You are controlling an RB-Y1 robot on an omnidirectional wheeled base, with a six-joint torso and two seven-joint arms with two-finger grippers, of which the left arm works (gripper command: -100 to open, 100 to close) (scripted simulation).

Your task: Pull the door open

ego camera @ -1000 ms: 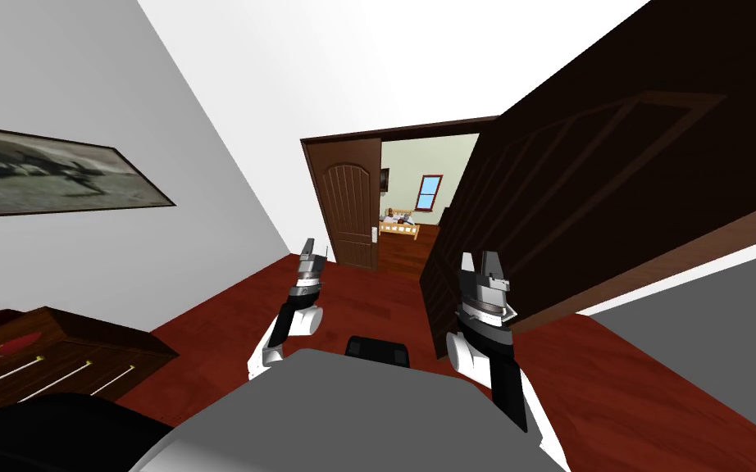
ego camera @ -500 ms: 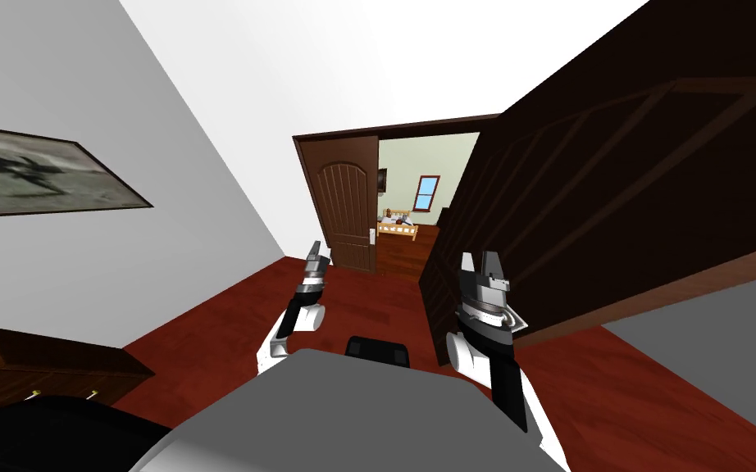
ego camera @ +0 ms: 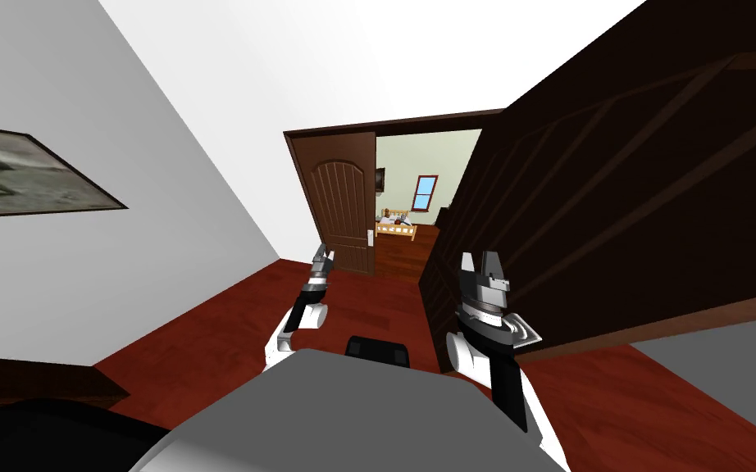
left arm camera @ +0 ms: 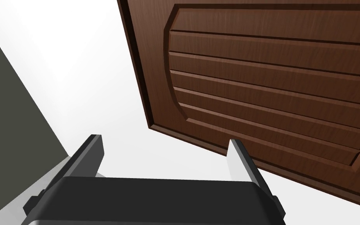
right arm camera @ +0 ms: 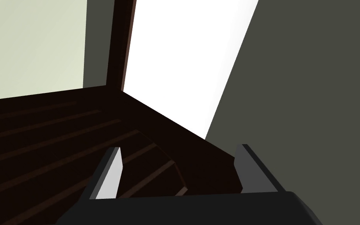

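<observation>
The dark door point(ego camera: 614, 188) stands swung wide open at 2 o'clock, its free edge reaching down beside the right arm point(ego camera: 491, 360). The right jaws are spread wide and hold nothing, and they sit close over that door's arched panel near its top corner. Straight ahead at 12 o'clock is a doorway with a brown door point(ego camera: 339, 205) covering its 11 o'clock half, a pale handle plate point(ego camera: 371, 238) on its inner edge. The left arm point(ego camera: 294, 324) reaches forward toward it. Its jaws are also wide and empty, apart from the door and facing its ribbed, arched panel. Through the open half show a bed point(ego camera: 397, 225) and a small window point(ego camera: 425, 191). A framed picture point(ego camera: 24, 176) hangs on the white wall at 9 o'clock above the red-brown floor point(ego camera: 229, 328).
</observation>
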